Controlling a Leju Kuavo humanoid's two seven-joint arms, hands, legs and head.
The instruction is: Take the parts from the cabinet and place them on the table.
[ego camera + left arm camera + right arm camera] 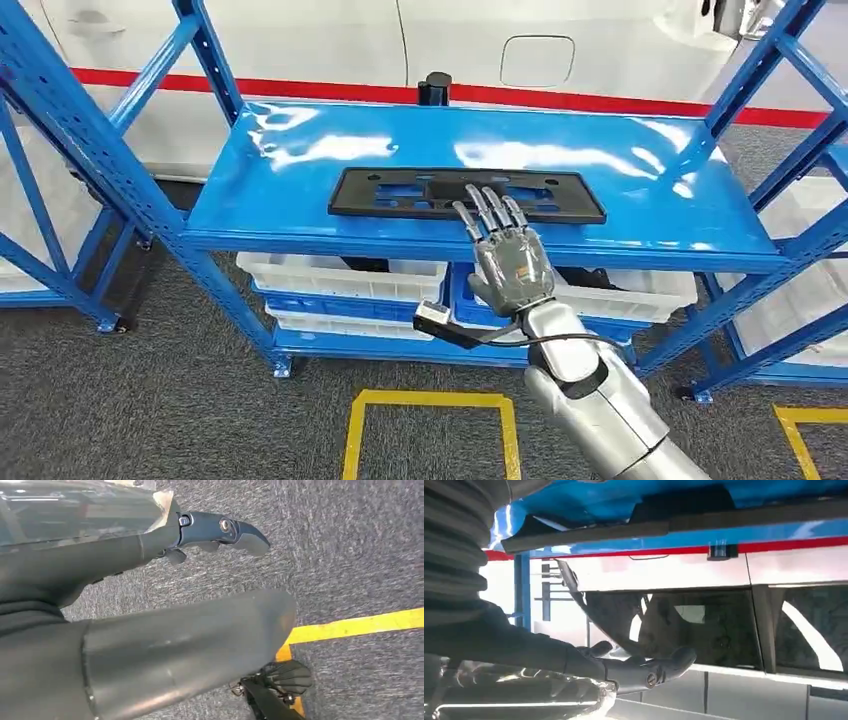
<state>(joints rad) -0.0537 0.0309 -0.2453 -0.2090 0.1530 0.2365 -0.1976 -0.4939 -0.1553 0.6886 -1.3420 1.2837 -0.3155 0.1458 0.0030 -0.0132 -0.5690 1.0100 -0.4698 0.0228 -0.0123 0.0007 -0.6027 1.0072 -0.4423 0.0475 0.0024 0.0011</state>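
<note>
In the head view, the right arm (600,400) rose from the lower edge toward the blue shelf (300,190) of the cabinet, its silver forearm slanting up and leftward. The right hand (508,255) was held flat, back facing the camera, fingers extended and slightly spread. The fingertips (490,200) lay over the near edge of the black part (400,192), a long, flat, slotted plate lying lengthwise on the shelf, close to the shelf's front edge. The hand clasped nothing; whether the fingertips actually touched the part could not be told. Below the shelf, white bins (340,275) sat on the lower level, and yellow floor tape (430,400) marked the grey carpet in front of the shelf. Behind the shelf stood a white vehicle body with a red stripe (620,100).

In the left wrist view, the left hand (150,605) hung over grey carpet (350,545), a thick grey thumb crossing the picture and a dark finger (225,530) extended beyond it, gently curved. Nothing lay in the hand, and its fingers were apart. A yellow line (360,625) ran across the carpet.

In the right wrist view, the right hand's dark fingers (659,667) reached out, unclenched and holding nothing, apart from the shelf's blue surface (674,542) and the black part's edge (589,532).
</note>
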